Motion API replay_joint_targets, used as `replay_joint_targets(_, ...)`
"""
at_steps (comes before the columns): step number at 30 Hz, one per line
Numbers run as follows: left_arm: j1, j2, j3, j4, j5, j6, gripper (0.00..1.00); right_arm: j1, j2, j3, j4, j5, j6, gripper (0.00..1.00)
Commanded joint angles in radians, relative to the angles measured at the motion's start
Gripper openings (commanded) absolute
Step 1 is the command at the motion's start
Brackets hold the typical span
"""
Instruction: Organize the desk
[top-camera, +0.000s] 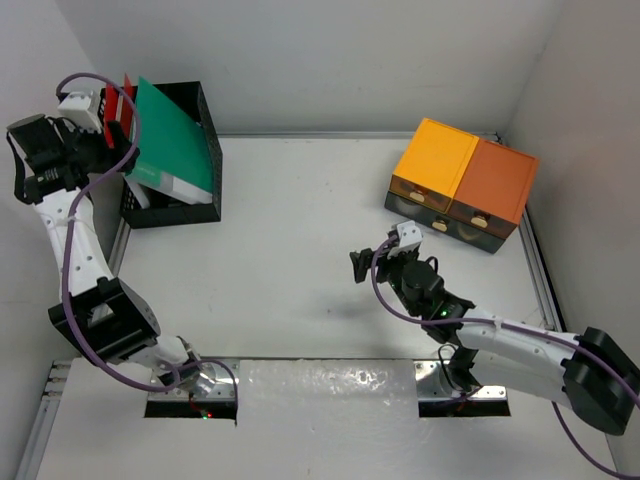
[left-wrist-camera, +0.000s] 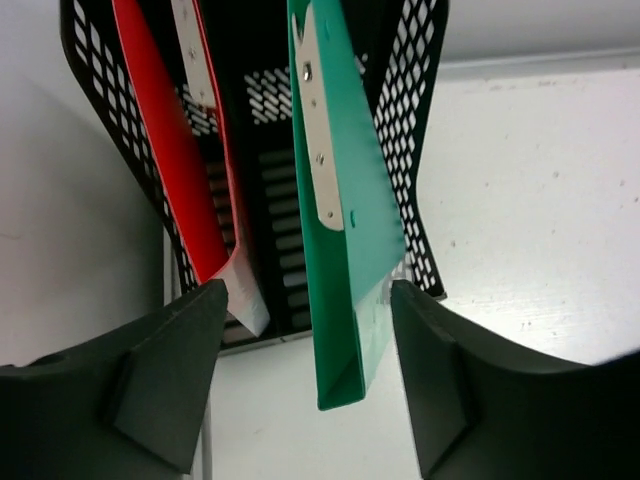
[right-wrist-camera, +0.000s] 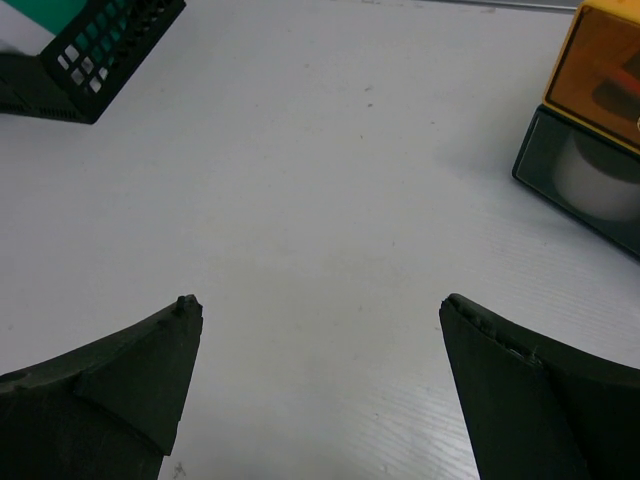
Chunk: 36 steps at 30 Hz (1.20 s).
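The white desk (top-camera: 300, 230) with its thin metal rim fills the top view. My left gripper (top-camera: 112, 135) is raised at the far left, over the black mesh file rack (top-camera: 213, 150). In the left wrist view it (left-wrist-camera: 307, 290) is open. The lower corner of a green folder (left-wrist-camera: 345, 230) hangs between the jaws with a gap on each side. A red folder (left-wrist-camera: 165, 150) stands in the rack (left-wrist-camera: 420, 130) to its left. My right gripper (top-camera: 372, 255) is open and empty above the middle of the desk (right-wrist-camera: 320, 180), as the right wrist view (right-wrist-camera: 320, 300) shows.
An orange-topped drawer unit (top-camera: 465, 170) stands at the back right, with its corner in the right wrist view (right-wrist-camera: 600, 90). The green folder (top-camera: 175, 140) leans across the rack, with the red folder (top-camera: 127, 95) to its left. Walls close in the left, back and right sides.
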Motion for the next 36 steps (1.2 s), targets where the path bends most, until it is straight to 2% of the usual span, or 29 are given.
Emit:
replay_joint_targets(1, -0.020, 0.007, 0.050, -0.030, -0.046, 0.053, 0.62, 0.003, -0.037, -0.020, 0.026, -0.046, -0.031, 0.99)
replay_joint_targets(3, -0.027, 0.009, 0.066, -0.051, -0.031, 0.065, 0.54, 0.005, -0.052, -0.037, 0.019, -0.046, -0.048, 0.99)
replay_joint_targets(7, -0.034, -0.027, 0.073, -0.022, 0.026, 0.006, 0.53, 0.005, -0.104, -0.066, 0.009, -0.014, -0.068, 0.99)
replay_joint_targets(13, -0.086, -0.050, 0.084, -0.007, -0.057, -0.038, 0.46, 0.005, -0.150, -0.091, 0.000, 0.003, -0.088, 0.99)
replay_joint_targets(25, -0.098, -0.062, -0.035, 0.018, -0.249, -0.004, 0.47, 0.005, -0.176, -0.105, 0.006, 0.020, -0.097, 0.99)
replay_joint_targets(31, -0.097, -0.085, -0.126, 0.009, -0.211, -0.007, 0.46, 0.003, -0.181, -0.105, 0.001, 0.043, -0.106, 0.99)
replay_joint_targets(36, -0.097, -0.129, -0.206, 0.093, -0.241, -0.016, 0.43, 0.005, -0.196, -0.109, -0.005, 0.052, -0.106, 0.99)
